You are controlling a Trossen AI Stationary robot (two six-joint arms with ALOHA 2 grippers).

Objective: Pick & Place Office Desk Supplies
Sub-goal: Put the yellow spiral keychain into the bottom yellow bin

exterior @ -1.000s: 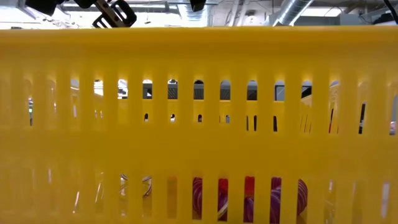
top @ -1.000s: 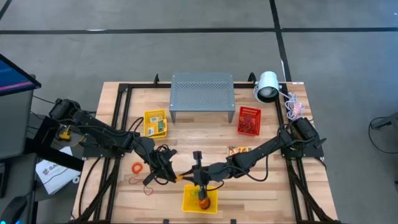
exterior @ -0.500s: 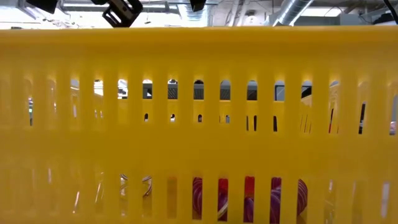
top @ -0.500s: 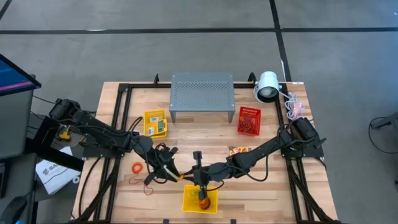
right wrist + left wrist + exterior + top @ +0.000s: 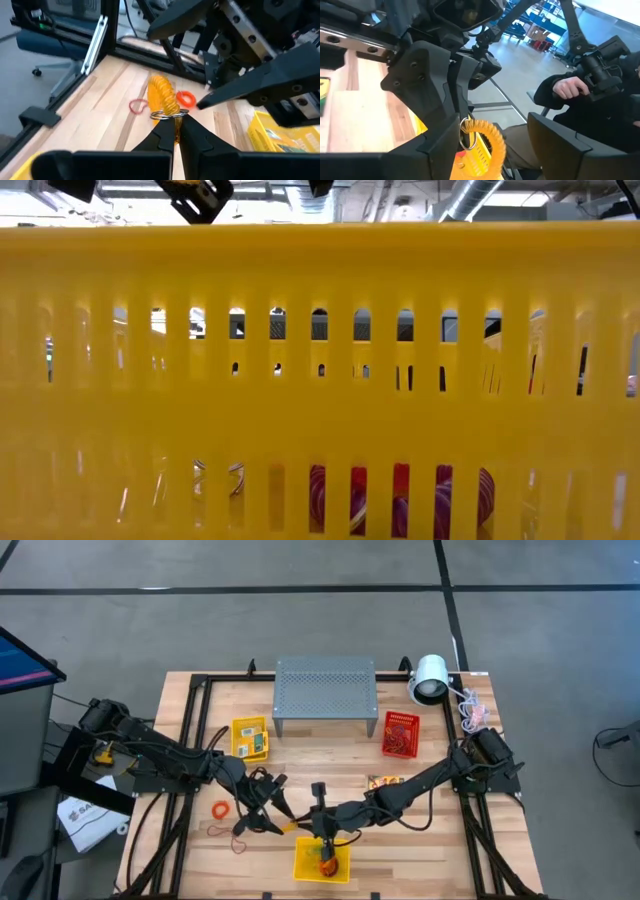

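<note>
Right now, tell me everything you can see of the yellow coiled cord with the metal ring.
The yellow coiled cord looks like springy plastic, wound in tight turns and bent into a short arc. A thin metal ring sits at its end, where the shut right gripper pinches it. It hangs above the wooden table. The left gripper, jaws apart, frames the cord without visibly gripping it.

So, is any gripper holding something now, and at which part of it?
The right gripper, shut, pinches the yellow coil keychain at its metal ring end. The left gripper, jaws open beside it, holds nothing.
</note>
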